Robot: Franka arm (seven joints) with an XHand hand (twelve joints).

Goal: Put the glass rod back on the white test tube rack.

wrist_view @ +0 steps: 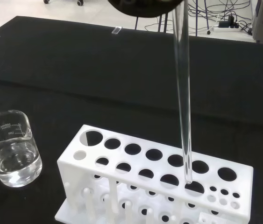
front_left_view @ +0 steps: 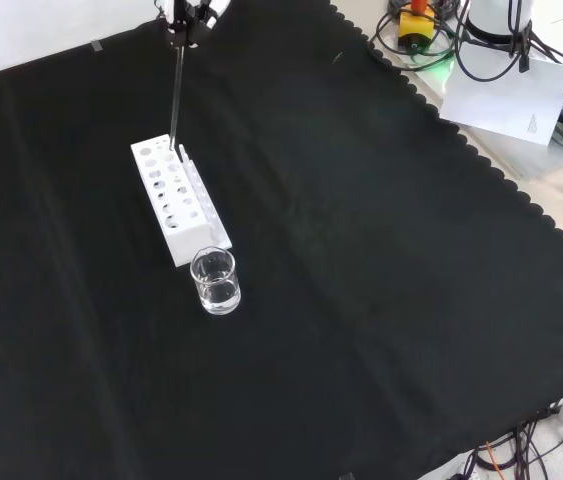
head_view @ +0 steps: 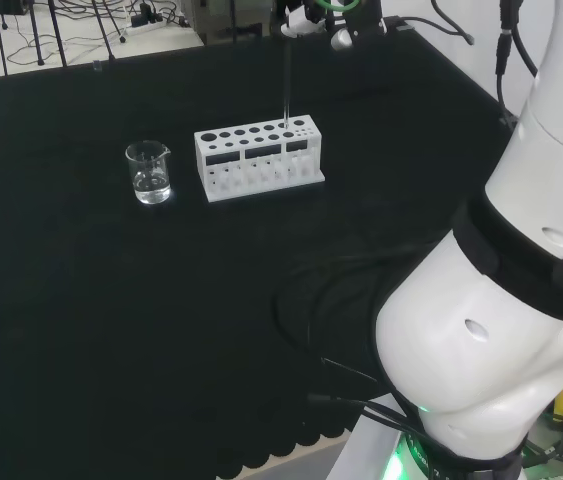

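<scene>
Rod [wrist_view: 183, 102]: clear, thin, straight glass, upright, its lower tip at a hole near one end of the rack (whether inside the hole, I cannot tell).
Hand [head_view: 341, 25]: above the rack, holding the rod's top; how far the fingers close I cannot tell.
Rack [head_view: 259, 160]: white, rows of round holes.
Beaker [head_view: 149, 172]: just beside the rack's other end, some clear liquid.
</scene>
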